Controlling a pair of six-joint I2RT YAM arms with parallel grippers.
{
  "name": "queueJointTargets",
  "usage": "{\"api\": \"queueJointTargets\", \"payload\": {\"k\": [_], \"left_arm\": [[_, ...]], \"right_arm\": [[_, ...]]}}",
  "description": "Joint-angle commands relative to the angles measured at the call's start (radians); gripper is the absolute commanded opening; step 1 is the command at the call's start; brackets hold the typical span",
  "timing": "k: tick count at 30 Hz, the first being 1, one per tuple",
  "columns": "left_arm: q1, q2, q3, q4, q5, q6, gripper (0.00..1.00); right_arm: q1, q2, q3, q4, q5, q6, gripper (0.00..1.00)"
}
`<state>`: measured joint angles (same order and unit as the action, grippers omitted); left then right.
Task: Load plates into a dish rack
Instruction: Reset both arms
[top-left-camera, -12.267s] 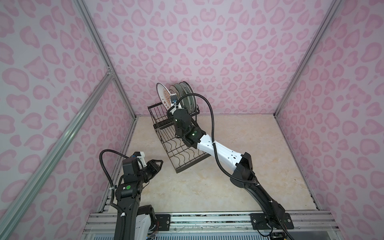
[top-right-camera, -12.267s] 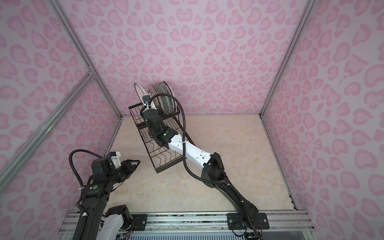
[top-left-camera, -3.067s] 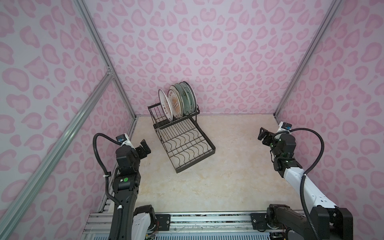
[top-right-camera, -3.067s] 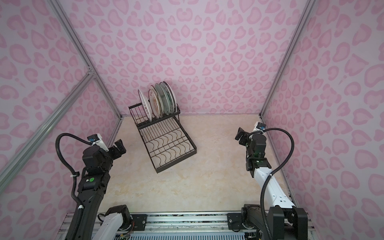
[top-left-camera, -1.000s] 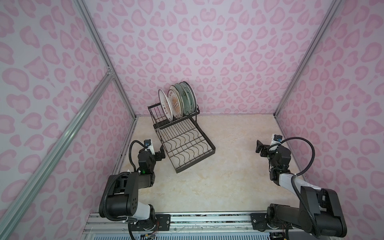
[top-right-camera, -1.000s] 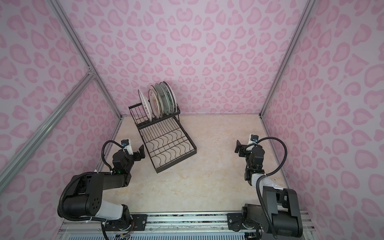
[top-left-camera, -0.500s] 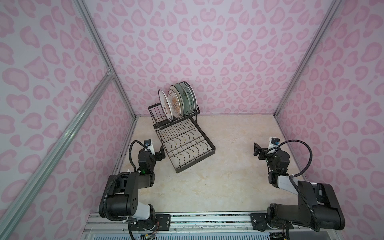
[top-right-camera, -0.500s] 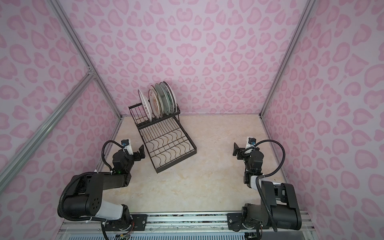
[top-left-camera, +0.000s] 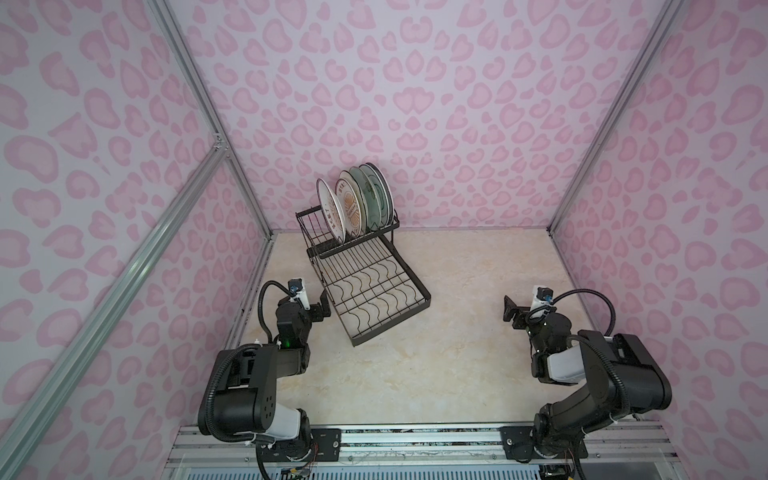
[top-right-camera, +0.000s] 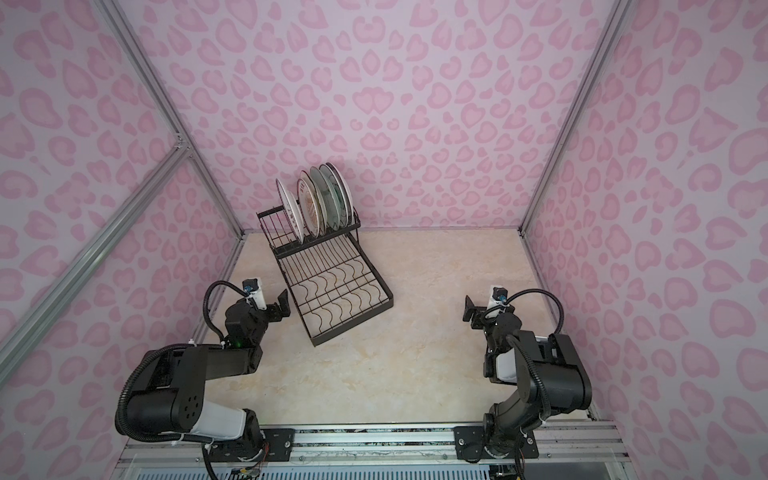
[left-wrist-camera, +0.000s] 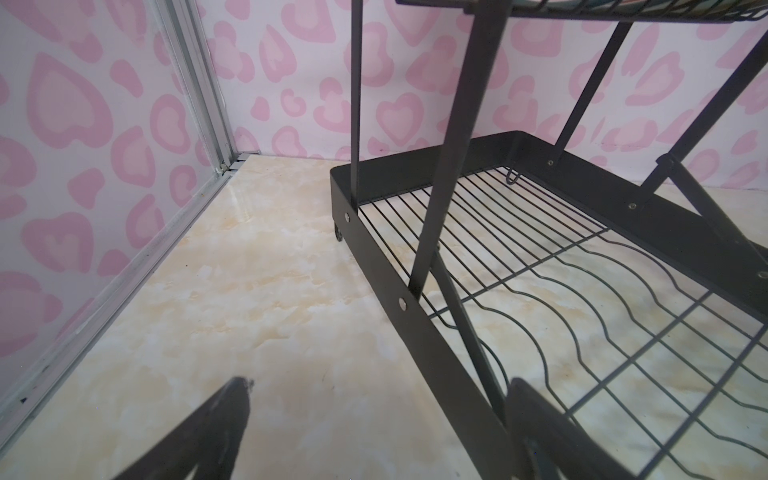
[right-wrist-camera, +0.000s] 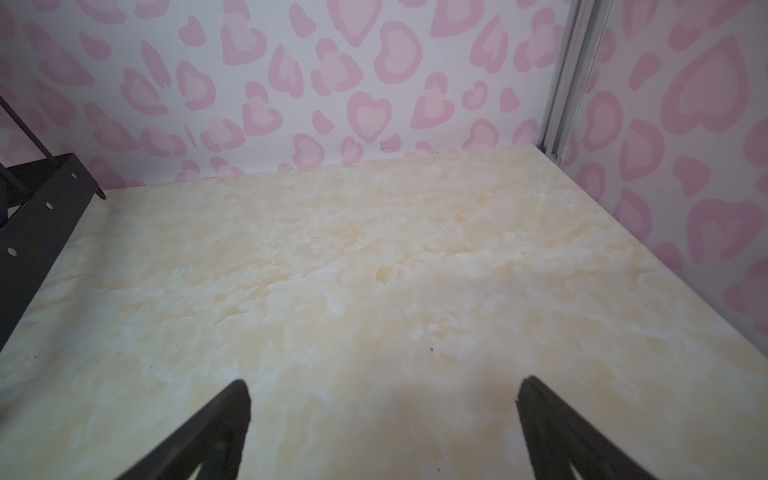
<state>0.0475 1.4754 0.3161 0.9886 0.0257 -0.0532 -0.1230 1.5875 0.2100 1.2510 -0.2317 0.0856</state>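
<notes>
black wire dish rack (top-left-camera: 365, 286) is seen set at an angle on the marbled tabletop (top-left-camera: 457, 340) near the back left corner, and the plates (top-left-camera: 353, 203) are stood on edge in a row in its raised tier. the left gripper (top-left-camera: 322, 307) is held low just beside the rack's lower side rail, jaws spread wide with nothing grasped, the rail being seen between its fingers (left-wrist-camera: 232, 415) in the left wrist view. the right gripper (right-wrist-camera: 384, 388) is held low over the tabletop, well apart from the rack, jaws likewise spread wide and empty.

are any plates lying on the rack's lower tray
No, the lower tray shows only bare wires; the plates stand in the upper tier.
</notes>
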Motion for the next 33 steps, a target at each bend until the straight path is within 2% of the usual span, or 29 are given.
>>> {"api": "queueJointTargets", "payload": {"k": [1, 3, 5, 33], "left_arm": [[0.0, 0.003, 0.009, 0.012, -0.003, 0.002, 0.98], [0.0, 0.003, 0.008, 0.011, -0.003, 0.002, 0.97], [0.0, 0.003, 0.009, 0.012, -0.003, 0.003, 0.98], [-0.001, 0.006, 0.015, 0.002, -0.009, 0.003, 0.98]], "right_arm": [[0.015, -0.006, 0.041, -0.035, 0.024, -0.021, 0.99], [0.054, -0.012, 0.101, -0.163, 0.079, -0.056, 0.99], [0.115, -0.022, 0.126, -0.231, 0.215, -0.076, 0.99], [0.117, -0.019, 0.112, -0.195, 0.221, -0.078, 0.99]]}}
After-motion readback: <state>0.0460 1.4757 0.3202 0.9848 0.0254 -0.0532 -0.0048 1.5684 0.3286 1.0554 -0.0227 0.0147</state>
